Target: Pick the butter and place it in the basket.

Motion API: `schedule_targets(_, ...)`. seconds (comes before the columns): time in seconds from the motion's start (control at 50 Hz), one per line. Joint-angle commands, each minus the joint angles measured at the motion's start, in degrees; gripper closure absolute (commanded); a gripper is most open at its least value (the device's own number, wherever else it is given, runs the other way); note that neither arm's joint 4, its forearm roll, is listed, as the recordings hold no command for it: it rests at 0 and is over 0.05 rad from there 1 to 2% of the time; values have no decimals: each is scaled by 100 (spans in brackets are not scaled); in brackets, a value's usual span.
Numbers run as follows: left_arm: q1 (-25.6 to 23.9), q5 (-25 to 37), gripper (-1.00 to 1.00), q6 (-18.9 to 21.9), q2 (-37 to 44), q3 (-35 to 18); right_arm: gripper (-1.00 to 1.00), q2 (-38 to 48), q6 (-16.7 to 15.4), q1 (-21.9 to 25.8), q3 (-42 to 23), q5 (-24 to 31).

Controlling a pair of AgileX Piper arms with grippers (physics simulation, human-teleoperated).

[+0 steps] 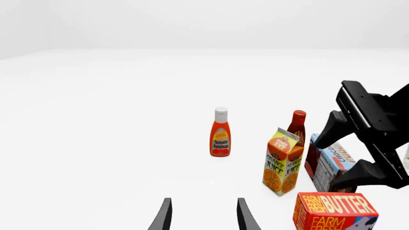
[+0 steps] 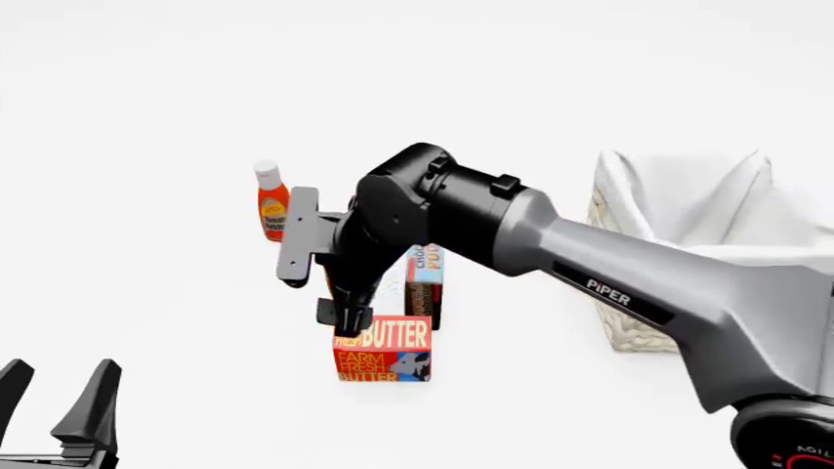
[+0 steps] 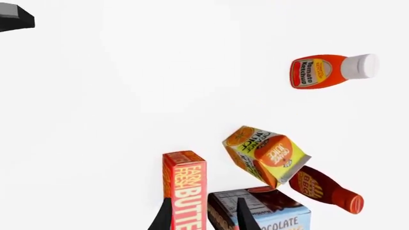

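The butter (image 2: pixel 382 350) is a small red-and-orange carton standing on the table in front of the chocolate pudding box (image 2: pixel 425 281). It also shows in the left wrist view (image 1: pixel 335 211) and the right wrist view (image 3: pixel 185 184). My right gripper (image 2: pixel 332 298) is open and empty, just above the butter's top left edge; its two fingers show apart in the left wrist view (image 1: pixel 342 153). My left gripper (image 2: pixel 59 401) is open and empty at the near left. The cream wicker basket (image 2: pixel 628 318) with its white liner stands at the right.
A ketchup bottle (image 2: pixel 271 205) stands alone at the far left. An orange juice carton (image 1: pixel 282 163) and a dark red bottle (image 1: pixel 298 124) stand close behind the butter, next to the pudding box (image 1: pixel 329 165). My right arm (image 2: pixel 612 278) spans from the right across the middle.
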Motion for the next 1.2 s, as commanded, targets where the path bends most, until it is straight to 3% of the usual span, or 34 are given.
schedule_targets(0.02,0,0,-100,0,0,0,-100,64,68,34,-90,21)
schedule_targets(1.2,0,0,-100,0,0,0,-100,269,369,76,180,-197)
